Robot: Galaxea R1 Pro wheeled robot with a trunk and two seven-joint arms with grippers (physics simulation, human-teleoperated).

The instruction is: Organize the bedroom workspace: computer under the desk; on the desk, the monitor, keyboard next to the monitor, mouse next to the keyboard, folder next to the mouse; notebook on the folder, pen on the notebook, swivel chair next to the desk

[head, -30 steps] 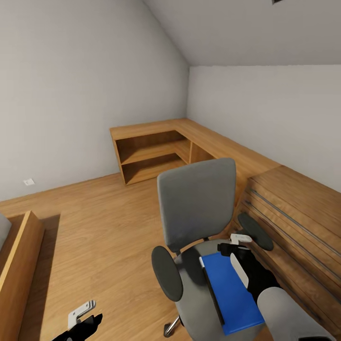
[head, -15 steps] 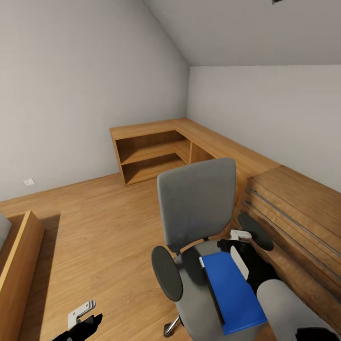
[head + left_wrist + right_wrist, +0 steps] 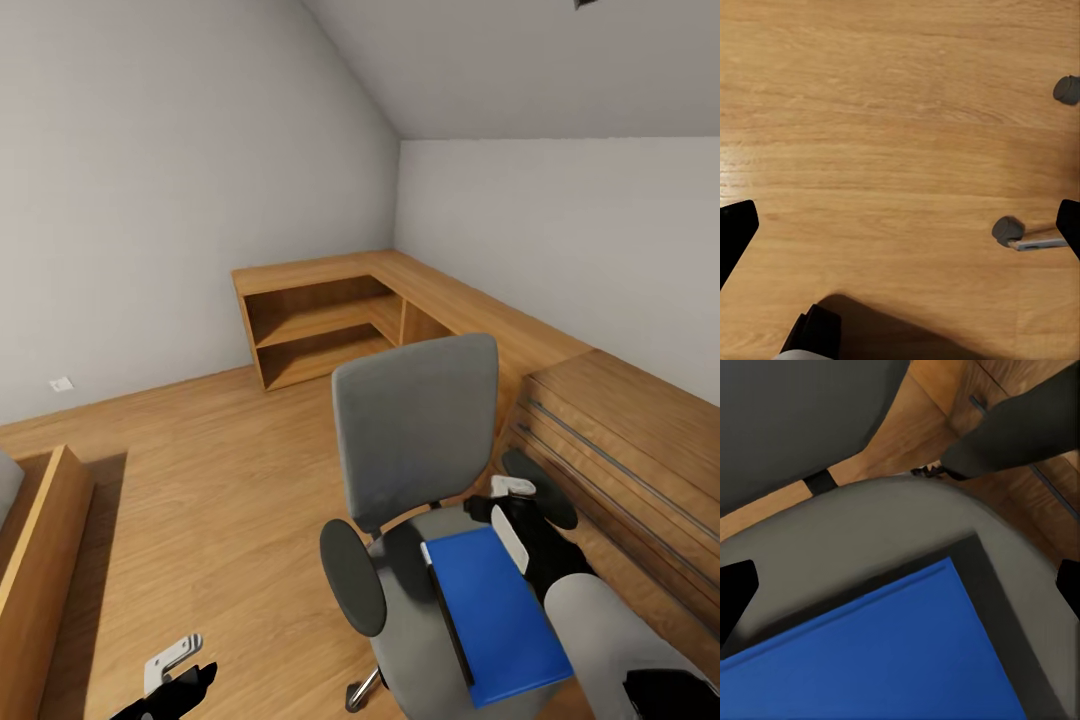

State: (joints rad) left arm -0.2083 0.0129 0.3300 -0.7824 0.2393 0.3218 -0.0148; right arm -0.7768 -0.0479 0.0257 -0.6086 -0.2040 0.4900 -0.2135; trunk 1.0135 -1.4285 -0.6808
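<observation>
Head view: blue folder [image 3: 495,612] flat on grey chair [image 3: 415,425] seat, beside wooden table [image 3: 480,310]. Right gripper [image 3: 508,517] over folder's far edge, jaws spread wide, empty. Left gripper [image 3: 172,668] high above floor [image 3: 220,480], open, empty.

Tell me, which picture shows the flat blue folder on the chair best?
The head view: the whole flat blue folder lies on the grey swivel chair seat. The right wrist view shows one corner, close up. The left wrist view looks at wooden floor.

You are viewing a matt blue folder [image 3: 498,617] lying on the swivel chair [image 3: 415,440]'s grey cloth; the floor [image 3: 220,470] is showing smooth wood grain.
</observation>
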